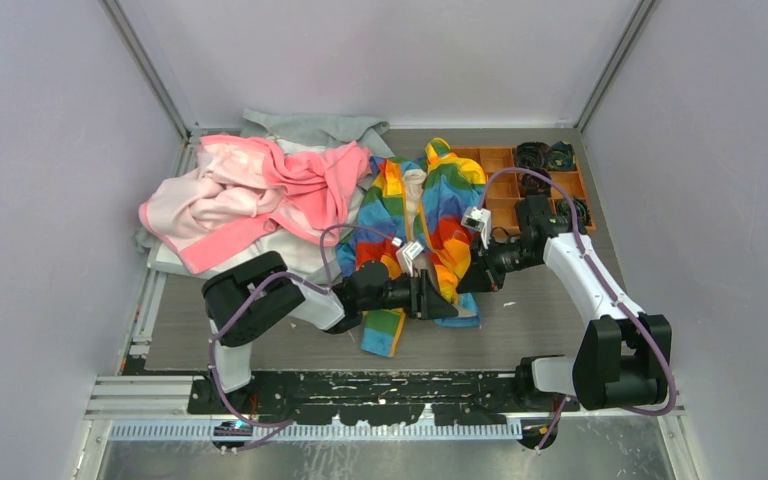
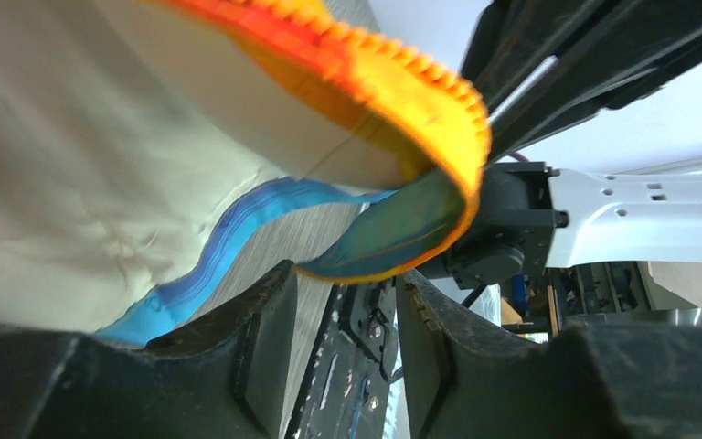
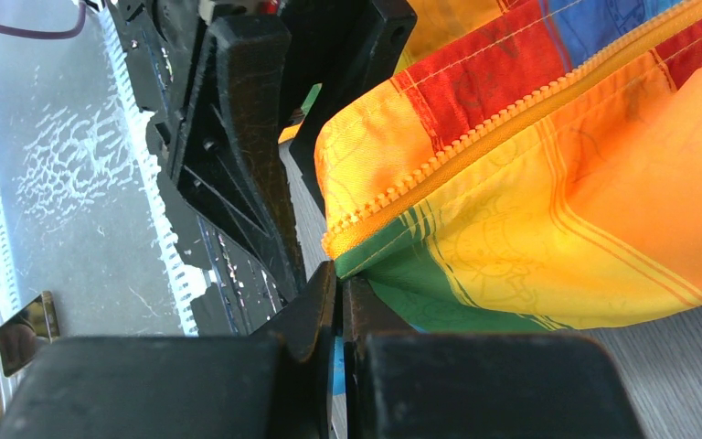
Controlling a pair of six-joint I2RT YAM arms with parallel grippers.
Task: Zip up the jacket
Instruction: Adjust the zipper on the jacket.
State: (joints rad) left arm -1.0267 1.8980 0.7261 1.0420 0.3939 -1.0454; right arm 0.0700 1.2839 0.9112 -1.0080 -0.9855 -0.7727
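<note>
Rainbow-striped soft jacket [image 1: 452, 195] lying unzipped on grey table [image 1: 540, 320], right gripper [image 3: 336, 279] clenched on its green hem, left gripper [image 2: 343, 279] jaws parted beside orange zipper [image 2: 439, 101] edge

I see a crumpled pink garment [image 1: 250, 190] heaped at the far left of the bench [image 1: 540, 310], with a grey garment [image 1: 310, 128] showing behind it by the back wall. At the far right sits an orange compartment tray [image 1: 500, 160]; dark coiled items [image 1: 533, 155] fill some of its rear compartments

One jacket [image 1: 447, 195], two pincers [image 2: 343, 302] [image 3: 338, 293], one tray [image 1: 500, 158]
</note>
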